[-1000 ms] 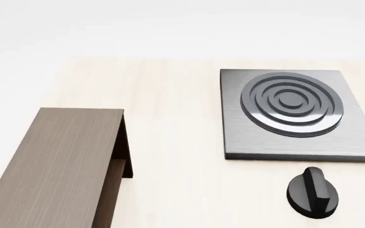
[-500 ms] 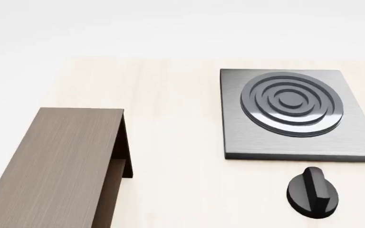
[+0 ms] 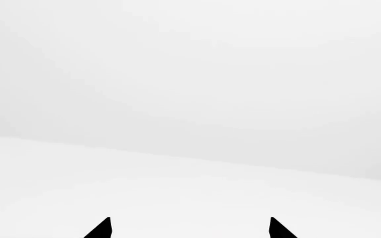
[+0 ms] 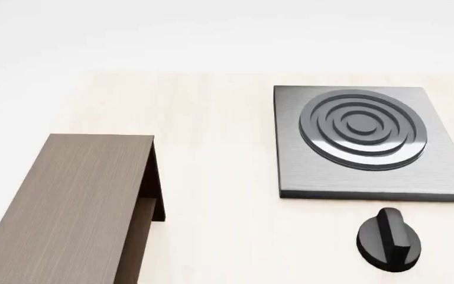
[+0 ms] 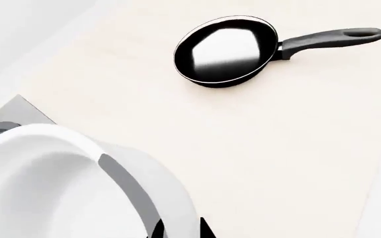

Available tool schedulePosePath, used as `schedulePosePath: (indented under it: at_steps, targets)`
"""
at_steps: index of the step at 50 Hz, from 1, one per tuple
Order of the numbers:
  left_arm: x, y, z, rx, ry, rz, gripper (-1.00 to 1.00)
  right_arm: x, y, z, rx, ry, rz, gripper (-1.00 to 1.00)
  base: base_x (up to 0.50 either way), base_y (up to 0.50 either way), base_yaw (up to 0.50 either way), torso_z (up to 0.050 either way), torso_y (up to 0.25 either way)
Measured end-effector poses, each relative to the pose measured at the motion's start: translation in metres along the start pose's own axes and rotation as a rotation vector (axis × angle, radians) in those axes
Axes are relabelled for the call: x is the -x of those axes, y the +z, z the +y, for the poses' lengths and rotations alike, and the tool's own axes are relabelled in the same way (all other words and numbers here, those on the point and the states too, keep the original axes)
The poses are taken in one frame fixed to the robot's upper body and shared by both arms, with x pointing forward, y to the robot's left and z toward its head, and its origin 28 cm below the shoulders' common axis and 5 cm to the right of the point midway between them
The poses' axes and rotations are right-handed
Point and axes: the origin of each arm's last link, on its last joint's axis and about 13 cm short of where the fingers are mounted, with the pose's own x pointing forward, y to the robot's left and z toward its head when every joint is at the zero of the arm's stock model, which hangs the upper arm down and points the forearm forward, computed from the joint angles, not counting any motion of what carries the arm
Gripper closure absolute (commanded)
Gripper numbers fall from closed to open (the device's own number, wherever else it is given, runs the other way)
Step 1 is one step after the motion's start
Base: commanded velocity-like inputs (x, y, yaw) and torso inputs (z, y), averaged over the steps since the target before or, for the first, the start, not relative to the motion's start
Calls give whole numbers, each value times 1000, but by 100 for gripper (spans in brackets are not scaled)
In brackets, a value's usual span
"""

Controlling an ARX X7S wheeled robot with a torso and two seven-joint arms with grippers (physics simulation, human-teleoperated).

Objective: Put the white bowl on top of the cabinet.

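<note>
While the head view matches the frames from a second and half a second ago in every part but the lower right edge, where a bit of the white bowl showed half a second ago, nothing on the pale wooden tabletop (image 4: 219,177) has shifted. The dark brown wood-grain box cabinet (image 4: 77,201) lies at the left with its long flat top bare and its inner shelf just visible at the open end. Well apart from it, at the right, sits the grey square stove plate (image 4: 365,142) with raised concentric rings, and just in front of that plate stands a round black knob (image 4: 389,239) with an upright grip bar. Neither arm shows in the head view.

No writing, brand or label can be read on anything.

From the right wrist view, the glossy white round bowl (image 5: 58,183) with a thick rim fills the near corner, very close to the camera, over a corner of the grey plate. Only a dark sliver of the right gripper (image 5: 177,229) shows beside the bowl's wall; whether it pinches the bowl I cannot tell. Farther off on the tabletop lies a black frying pan (image 5: 225,49) with a long black handle.

In the left wrist view, the left gripper (image 3: 189,229) has its two black fingertips (image 3: 101,229) spread wide apart, with nothing between them, before a blank white background.
</note>
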Motion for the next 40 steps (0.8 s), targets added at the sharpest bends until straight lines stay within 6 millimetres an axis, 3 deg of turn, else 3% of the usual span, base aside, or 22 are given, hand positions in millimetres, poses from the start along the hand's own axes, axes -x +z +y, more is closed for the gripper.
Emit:
schedulePosePath:
  at_steps: [40]
  targets:
    - [0,0,0,3,0,2,-100,31,78,72,16,118,-116,100,0,0,0,0,1]
